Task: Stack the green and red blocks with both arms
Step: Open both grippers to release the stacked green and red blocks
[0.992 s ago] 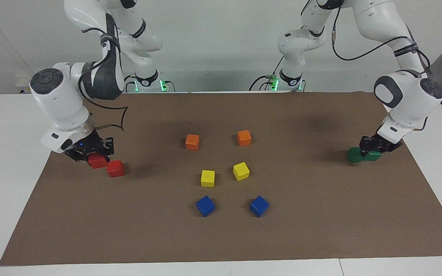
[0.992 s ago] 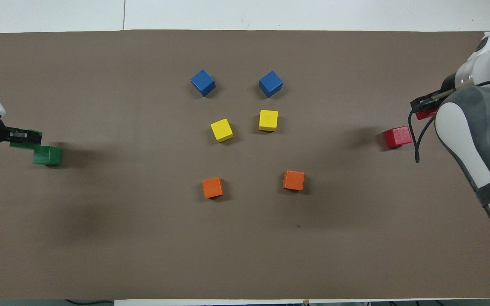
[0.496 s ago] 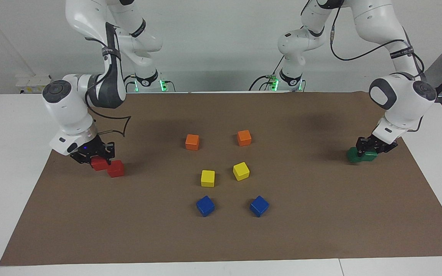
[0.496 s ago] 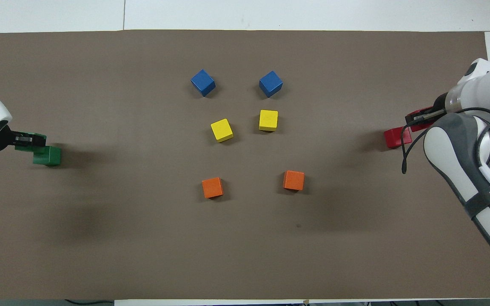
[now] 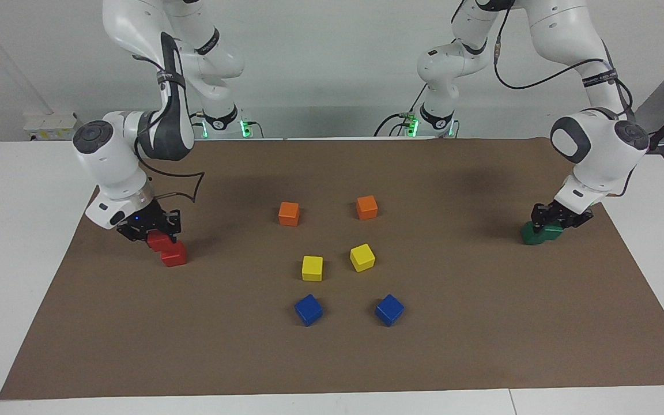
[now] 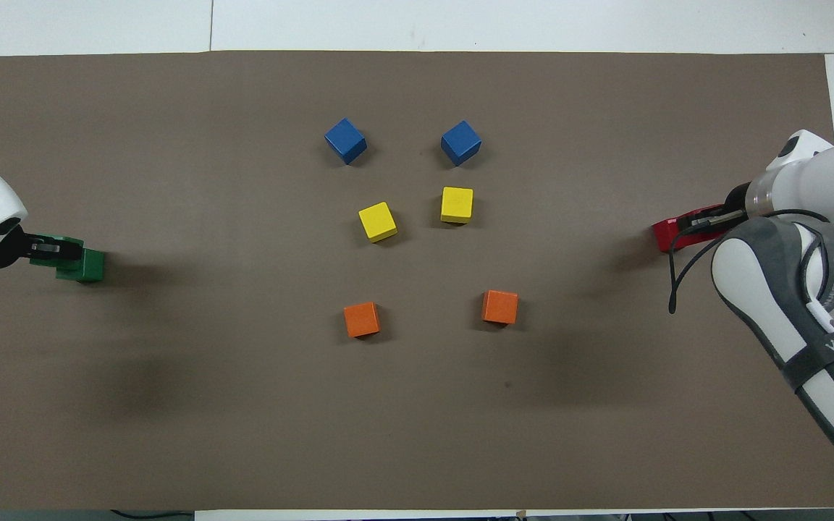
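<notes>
The right arm's black two-finger gripper point(image 5: 156, 233) has its jaws clamped on a small bright red plain cube point(image 5: 158, 241), carried just over a second red cube point(image 5: 174, 254) that sits on the brown mat point(image 5: 332, 357) covering the desk, toward the right arm's end. The left arm's black two-finger gripper point(image 5: 552, 222) has its jaws clamped on a small dark green plain cube point(image 5: 555, 231), over a second green cube point(image 5: 532, 235) at the left arm's end. Whether either carried cube already touches the one beneath cannot be told from the facing view. Judgement: the cubes look rigid, light and smooth-faced, unlikely to deform or break; a hold across two flat parallel sides near mid-height suits them. Smooth faces may slide, so square placement matters. Orange, yellow and blue cubes lie mid-desk, untouched.
</notes>
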Tool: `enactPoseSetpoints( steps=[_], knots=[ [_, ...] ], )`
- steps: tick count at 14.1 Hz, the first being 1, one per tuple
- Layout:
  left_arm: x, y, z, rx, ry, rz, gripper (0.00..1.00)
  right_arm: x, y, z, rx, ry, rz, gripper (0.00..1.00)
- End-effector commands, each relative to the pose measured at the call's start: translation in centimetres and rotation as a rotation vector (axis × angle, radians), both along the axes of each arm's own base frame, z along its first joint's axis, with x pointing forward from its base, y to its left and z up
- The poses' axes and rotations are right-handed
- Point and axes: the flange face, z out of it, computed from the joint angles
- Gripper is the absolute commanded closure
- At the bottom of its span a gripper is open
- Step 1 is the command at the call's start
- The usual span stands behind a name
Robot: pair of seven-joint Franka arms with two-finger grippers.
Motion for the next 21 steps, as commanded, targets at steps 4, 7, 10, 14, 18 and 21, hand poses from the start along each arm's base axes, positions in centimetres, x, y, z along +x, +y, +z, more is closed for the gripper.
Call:
enactPoseSetpoints(
  steps=[4,7,10,14,18,21],
  knots=[
    [-1.9,1.0,-0.3,0.021,-0.013,-0.055,0.0,-0.8,0.1,-0.5,0.009,-0.034,-0.027,1.0],
    [-1.9,1.0,-0.3,0.021,-0.014,-0.055,0.0,-0.6,0.0,-0.6,0.007,-0.06,-0.026,1.0],
    [-1.8,1.0,-0.3,0.02,-0.011,-0.058,0.0,-0.5,0.1,-0.8,0.008,-0.06,-0.027,1.0],
    [-0.5,1.1,2.3,0.021,-0.017,-0.057,0.0,-0.4,0.0,-1.0,0.007,-0.068,-0.029,1.0],
    [1.1,0.5,7.8,0.007,0.035,-0.063,0.0,-0.8,0.2,-1.8,0.009,-0.056,-0.043,1.0],
    [0.7,0.1,12.4,-0.002,0.067,-0.032,0.0,-1.0,0.3,-2.1,0.009,-0.066,-0.045,1.0]
  ],
)
